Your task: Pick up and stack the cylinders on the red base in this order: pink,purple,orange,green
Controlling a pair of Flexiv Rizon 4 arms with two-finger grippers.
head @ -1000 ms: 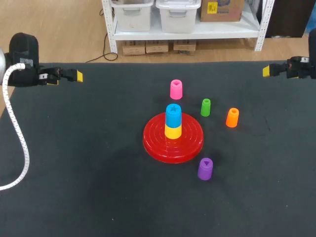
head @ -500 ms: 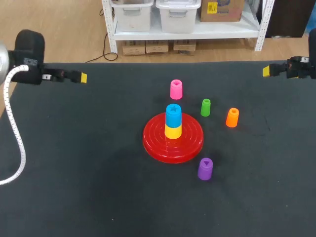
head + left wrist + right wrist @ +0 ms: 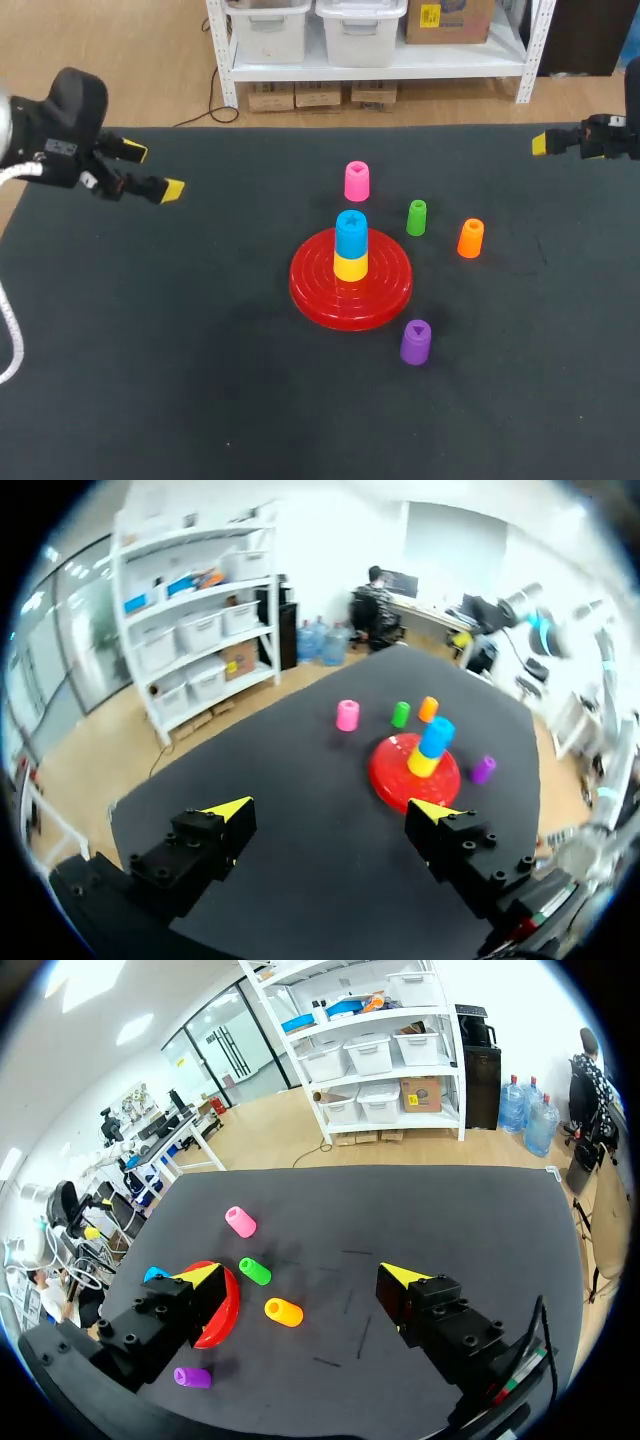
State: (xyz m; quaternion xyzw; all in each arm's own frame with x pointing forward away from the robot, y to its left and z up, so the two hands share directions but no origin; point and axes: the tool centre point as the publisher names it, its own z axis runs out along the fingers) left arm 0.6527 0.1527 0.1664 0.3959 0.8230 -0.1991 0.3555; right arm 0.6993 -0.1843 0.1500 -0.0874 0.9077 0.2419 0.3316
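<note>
Comes in from the left side with the left arm (image 3: 60,140), wrist turned so that one finger sits farther back than the other. Holds the left gripper (image 3: 152,171) wide open, with nothing between the yellow fingertips (image 3: 228,808). Enters at the far right edge with the right arm (image 3: 630,110); holds the right gripper (image 3: 300,1275) wide open too, empty, pointing inward.

The left gripper (image 3: 331,810) hangs wide open over the dark tabletop (image 3: 300,760), far ahead of it the red base (image 3: 385,776) bearing a blue cylinder (image 3: 437,735) atop a yellow cylinder (image 3: 421,765), with the pink cylinder (image 3: 347,715), green cylinder (image 3: 400,714) and orange cylinder (image 3: 428,709) beyond and the purple cylinder (image 3: 483,769) beside it.
</note>
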